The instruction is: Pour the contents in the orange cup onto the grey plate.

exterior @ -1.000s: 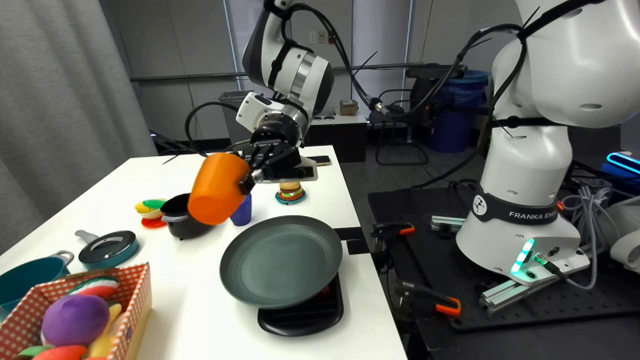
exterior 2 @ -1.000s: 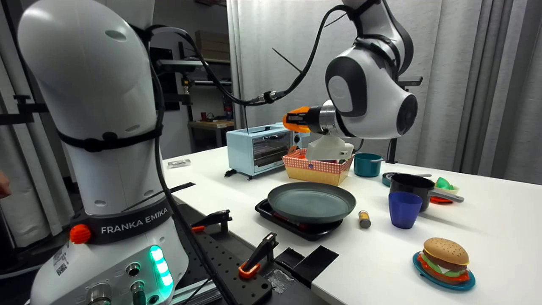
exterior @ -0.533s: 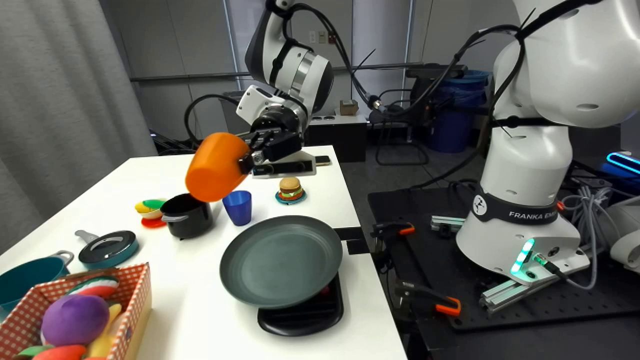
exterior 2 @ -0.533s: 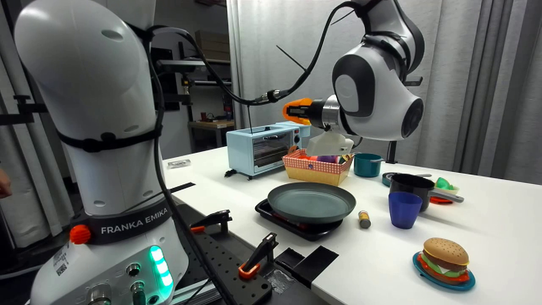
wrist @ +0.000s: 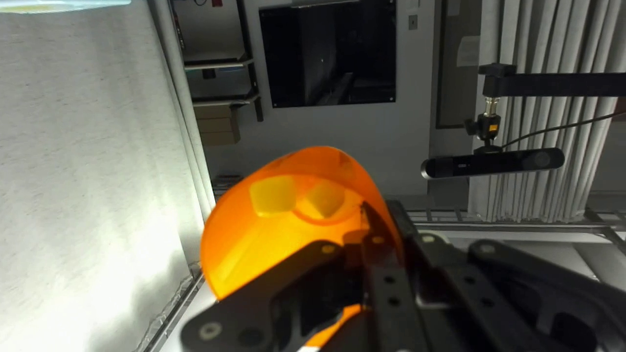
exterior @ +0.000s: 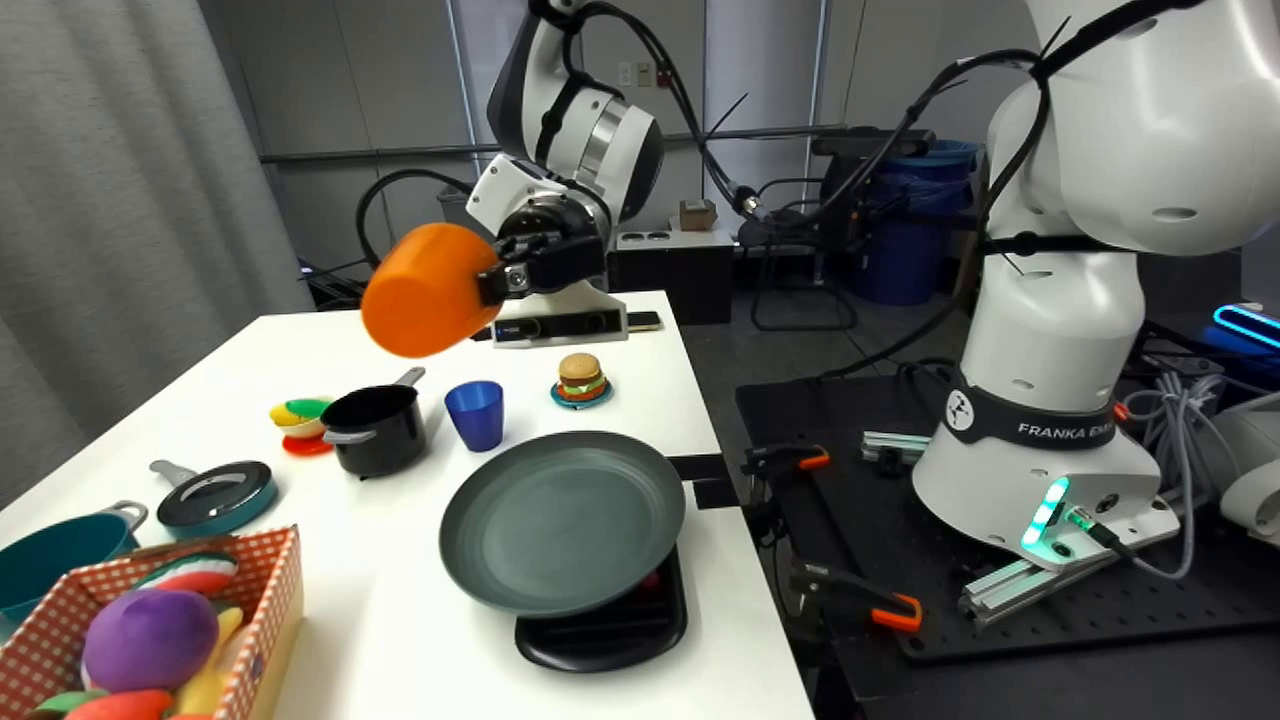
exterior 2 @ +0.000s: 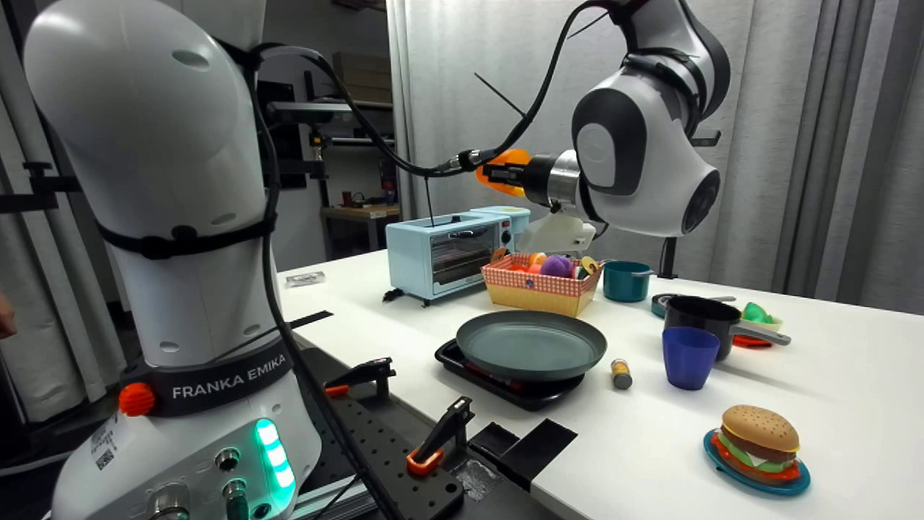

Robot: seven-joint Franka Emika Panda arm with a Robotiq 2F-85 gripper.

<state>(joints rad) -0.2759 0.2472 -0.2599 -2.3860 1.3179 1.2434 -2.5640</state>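
Two fingers of the gripper [exterior: 492,286] clamped on the wall of the orange cup [exterior: 425,298] near its rim, drawn together until only that wall lies between them. In the wrist view one finger reaches inside the mouth, the other runs along the outside. Cup in the air, tilted, its base turned toward the camera in an exterior view. Wrist view looks in through the mouth: two yellow pieces [wrist: 273,195] inside, toward the base, just beside each other.

Cup well apart from the grey plate [exterior: 562,525], which sits on a black tray [exterior: 600,650] on the white table [exterior: 370,620].

Against the earlier frames: gripper and cup higher than half a second ago, higher still than a second ago. The blue cup [exterior: 476,415], then partly behind the orange one, now shows whole; so does the black pot [exterior: 390,440], its long handle [exterior: 410,376] included. In an exterior view the purple toy [exterior 2: 556,266] in the checked basket [exterior 2: 534,295], mostly covered a second ago by the white housing [exterior 2: 556,232] at the wrist, is in plain sight. Plate, tray and pot unmoved.
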